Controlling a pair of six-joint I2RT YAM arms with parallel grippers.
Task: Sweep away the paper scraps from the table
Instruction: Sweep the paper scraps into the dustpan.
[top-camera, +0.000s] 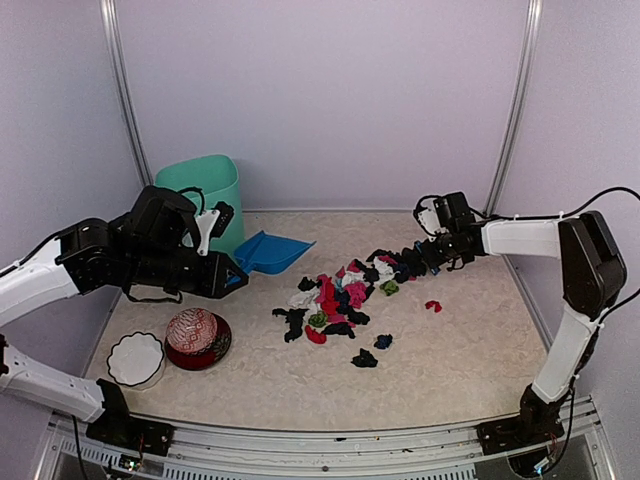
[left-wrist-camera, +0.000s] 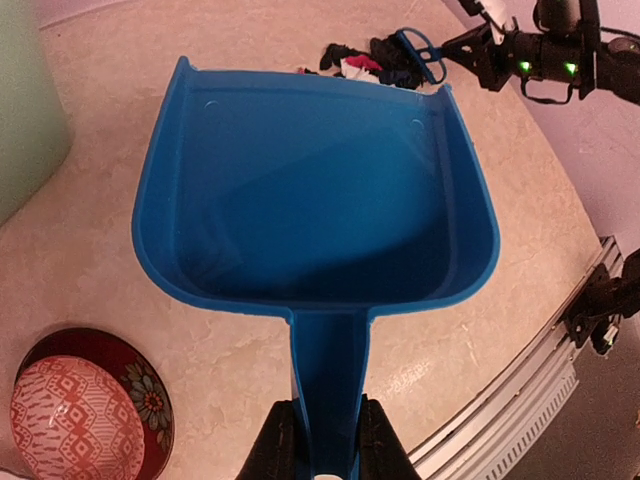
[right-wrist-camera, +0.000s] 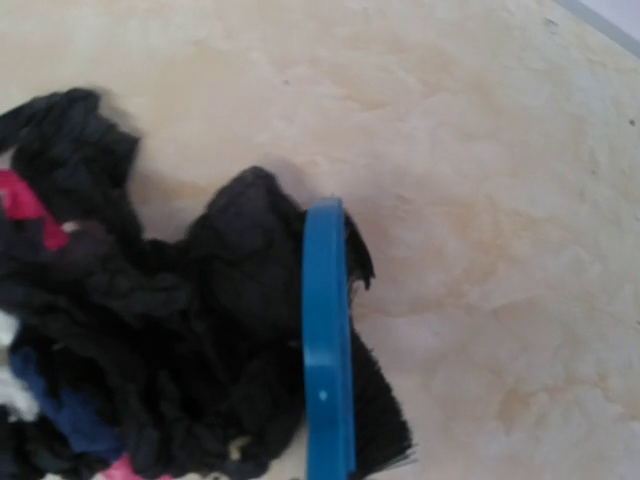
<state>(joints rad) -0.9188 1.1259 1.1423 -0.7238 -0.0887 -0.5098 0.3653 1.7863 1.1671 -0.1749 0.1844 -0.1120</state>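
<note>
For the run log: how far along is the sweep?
Done: nothing; the blue plastic dustpan in the left tool is empty. In hand: the right tool has the small blue hand brush against the crumpled paper scraps. Left: whole pile plus stray red scrap on the beige marbled table.

The blue brush (right-wrist-camera: 328, 340) runs off the bottom edge; the fuzzy paper scraps (right-wrist-camera: 150, 330) run off the left. The dustpan handle (left-wrist-camera: 330, 390) is cut off at the bottom. From above, the right tool (top-camera: 422, 257) is seen gripping the brush.
</note>
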